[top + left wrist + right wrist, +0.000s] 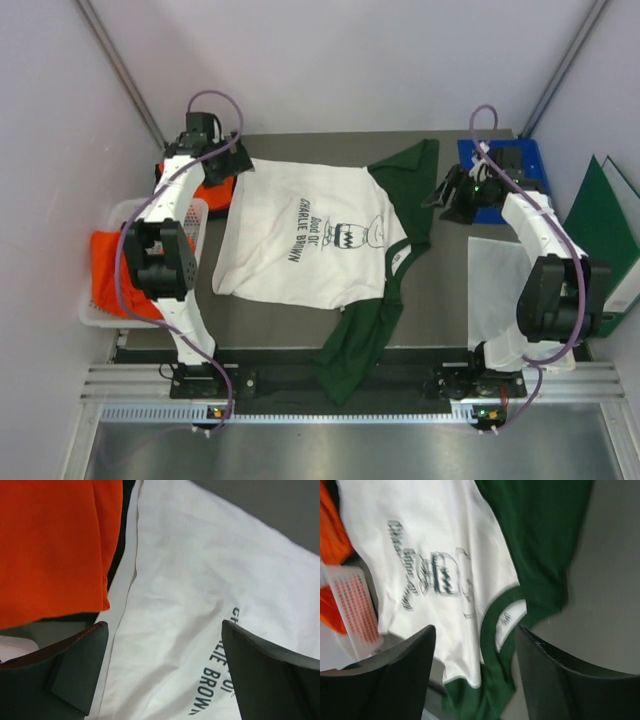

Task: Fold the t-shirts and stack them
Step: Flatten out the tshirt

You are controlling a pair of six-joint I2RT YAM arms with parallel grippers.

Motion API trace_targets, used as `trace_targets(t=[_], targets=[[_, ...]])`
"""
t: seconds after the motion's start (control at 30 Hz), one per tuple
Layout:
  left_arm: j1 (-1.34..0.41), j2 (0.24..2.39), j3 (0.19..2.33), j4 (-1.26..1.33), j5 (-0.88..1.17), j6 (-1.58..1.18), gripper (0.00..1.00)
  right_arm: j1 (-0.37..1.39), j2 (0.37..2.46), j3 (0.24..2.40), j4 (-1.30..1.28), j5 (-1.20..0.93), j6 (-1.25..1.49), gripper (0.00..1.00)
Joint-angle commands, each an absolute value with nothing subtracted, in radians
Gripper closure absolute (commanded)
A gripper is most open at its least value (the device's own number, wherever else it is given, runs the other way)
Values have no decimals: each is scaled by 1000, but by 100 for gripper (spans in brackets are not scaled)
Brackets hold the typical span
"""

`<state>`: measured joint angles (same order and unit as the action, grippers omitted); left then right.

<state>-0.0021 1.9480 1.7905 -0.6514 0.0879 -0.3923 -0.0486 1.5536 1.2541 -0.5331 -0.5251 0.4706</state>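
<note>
The white-fronted t-shirt (310,235) with dark green sleeves and black print lies spread on the dark table, one sleeve hanging over the near edge. My left gripper (228,158) hovers open over its far left corner. In the left wrist view the open left gripper (164,625) has only white cloth (200,580) below it, beside an orange t-shirt (55,545). My right gripper (438,196) hangs by the far green sleeve. The right wrist view is blurred and shows the right gripper (475,630) open, empty, above the collar (492,620).
A white mesh basket (100,315) at the left edge holds orange cloth (110,265). More orange cloth (215,192) lies under the left arm. A blue tray (520,165), a white sheet (495,285) and a green folder (600,220) sit on the right.
</note>
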Motion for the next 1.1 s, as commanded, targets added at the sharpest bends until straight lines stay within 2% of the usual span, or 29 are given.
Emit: trace_targets(t=[0.0, 0.1, 0.27, 0.67, 0.87, 1.07], targets=[[-51, 1891, 1609, -657, 94, -396, 1, -51, 1586, 1198, -814, -595, 410, 43], [-87, 1894, 1540, -681, 94, -394, 1, -40, 1617, 1167, -893, -635, 357, 48], [-162, 1962, 1539, -804, 92, -390, 1, -8, 1638, 1121, -945, -637, 316, 48], [-244, 1977, 1442, -825, 41, -431, 1, 205, 1798, 1118, -1006, -666, 210, 49], [-245, 1971, 1414, -824, 32, -443, 1, 271, 1861, 1108, -982, -637, 189, 53], [-247, 1945, 1393, -822, 15, -445, 1, 327, 1916, 1098, -930, -584, 199, 63]])
